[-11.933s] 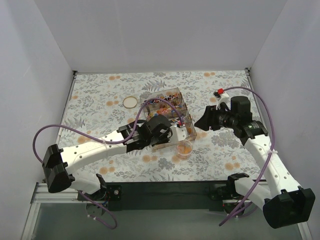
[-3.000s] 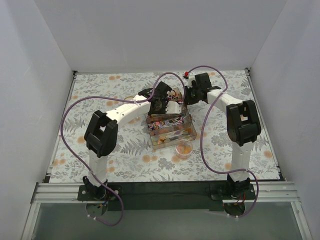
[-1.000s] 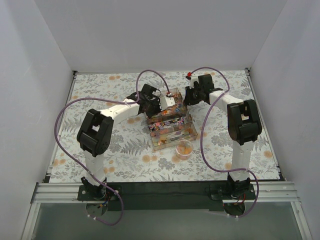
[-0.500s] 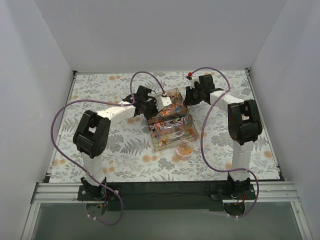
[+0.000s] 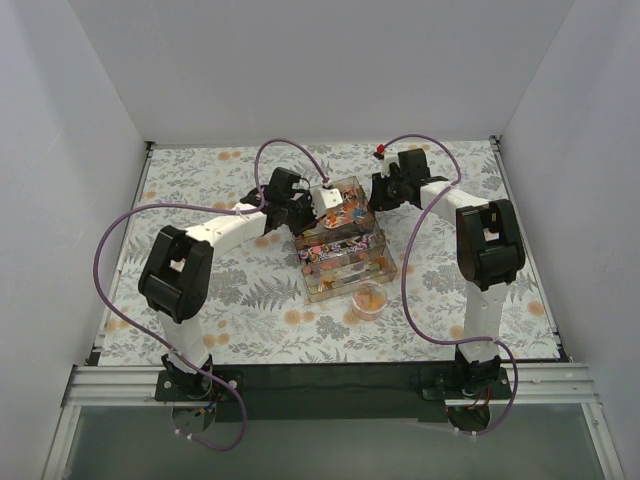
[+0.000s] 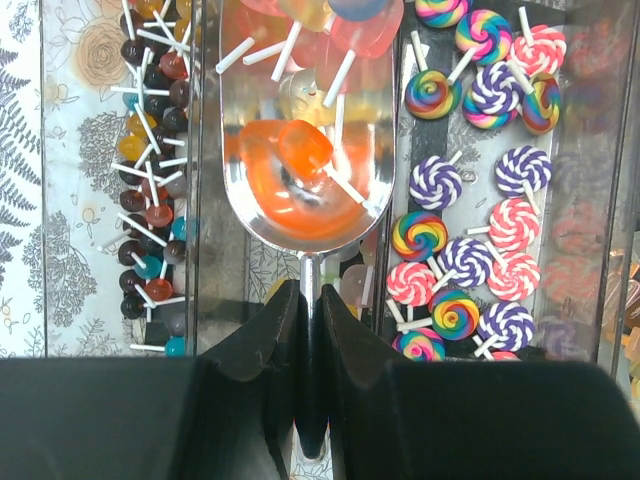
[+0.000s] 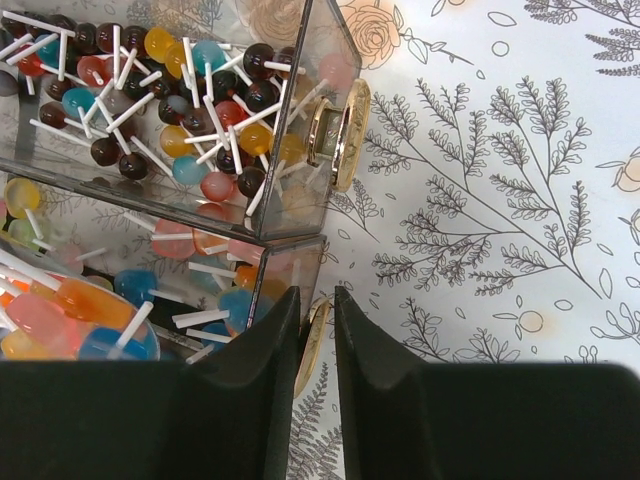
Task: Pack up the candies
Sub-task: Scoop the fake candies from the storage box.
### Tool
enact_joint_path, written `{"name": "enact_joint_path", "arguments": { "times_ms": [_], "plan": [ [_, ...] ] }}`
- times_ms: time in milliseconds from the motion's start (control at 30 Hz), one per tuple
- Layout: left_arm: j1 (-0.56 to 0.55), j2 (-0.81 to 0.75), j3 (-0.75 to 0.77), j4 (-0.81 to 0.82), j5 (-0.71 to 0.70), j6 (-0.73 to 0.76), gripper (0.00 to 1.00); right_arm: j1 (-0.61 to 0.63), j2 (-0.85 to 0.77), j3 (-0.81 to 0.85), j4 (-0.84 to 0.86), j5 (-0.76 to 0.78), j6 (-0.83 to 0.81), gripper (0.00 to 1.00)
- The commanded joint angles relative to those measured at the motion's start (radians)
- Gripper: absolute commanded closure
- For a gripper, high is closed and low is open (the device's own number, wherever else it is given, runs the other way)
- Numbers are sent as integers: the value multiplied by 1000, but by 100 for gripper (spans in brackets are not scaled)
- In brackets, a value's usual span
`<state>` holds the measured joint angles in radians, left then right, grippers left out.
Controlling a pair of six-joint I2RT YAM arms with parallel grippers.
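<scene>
The candies are small lollipops of mixed colours, sorted in the clear compartment box (image 5: 346, 262). Round ball ones (image 6: 150, 200), swirl ones (image 6: 470, 200) and flat ones (image 6: 320, 30) fill its compartments. My left gripper (image 6: 308, 292) is shut on the handle of a metal scoop (image 6: 330, 215) that carries several lollipops of mixed colours above the middle compartment. In the top view the left gripper (image 5: 318, 200) is over the box's back left. My right gripper (image 7: 315, 293) is closed on a gold drawer knob (image 7: 324, 340) at the box's back right (image 5: 377, 196).
A small round clear jar (image 5: 369, 299) with orange candy stands just in front of the box. A second gold knob (image 7: 340, 135) sits on the drawer above. White walls enclose the flowered table (image 5: 200, 300) on three sides. Purple cables loop above both arms.
Both arms have swung from the near side to the back of the box. In the last second the left gripper shifted slightly back and right with the scoop; the right gripper barely moved.
</scene>
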<state>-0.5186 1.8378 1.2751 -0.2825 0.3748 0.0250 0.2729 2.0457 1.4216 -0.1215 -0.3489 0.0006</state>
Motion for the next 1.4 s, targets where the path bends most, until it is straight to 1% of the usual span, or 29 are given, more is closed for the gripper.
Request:
{"name": "enact_joint_path", "arguments": {
  "times_ms": [0,367,500,600,833,867,967,1100,1367],
  "plan": [
    [8,-81,-14,29,33,-4,100,-21,-45,-24,-55,45,-11,73],
    [17,-149,-57,48,50,-13,100,-20,-91,-20,-89,74,-14,59],
    [20,-184,-86,48,56,-11,100,-21,-114,-16,-105,102,-14,50],
    [20,-224,-108,46,68,-8,100,-20,-133,-13,-124,122,-13,46],
    [20,-339,-163,-6,102,10,100,-21,-215,-33,-178,223,-7,44],
    [20,-356,-180,-13,108,10,100,-21,-229,-45,-182,234,25,44],
    [20,-426,-218,-35,148,4,100,-21,-297,-110,-190,254,88,43],
    [15,-508,-272,-64,203,-11,100,-20,-390,-191,-190,231,159,43],
    [-35,-614,-330,-109,188,-19,100,-5,-602,-375,-190,260,214,42]
  ]
}}
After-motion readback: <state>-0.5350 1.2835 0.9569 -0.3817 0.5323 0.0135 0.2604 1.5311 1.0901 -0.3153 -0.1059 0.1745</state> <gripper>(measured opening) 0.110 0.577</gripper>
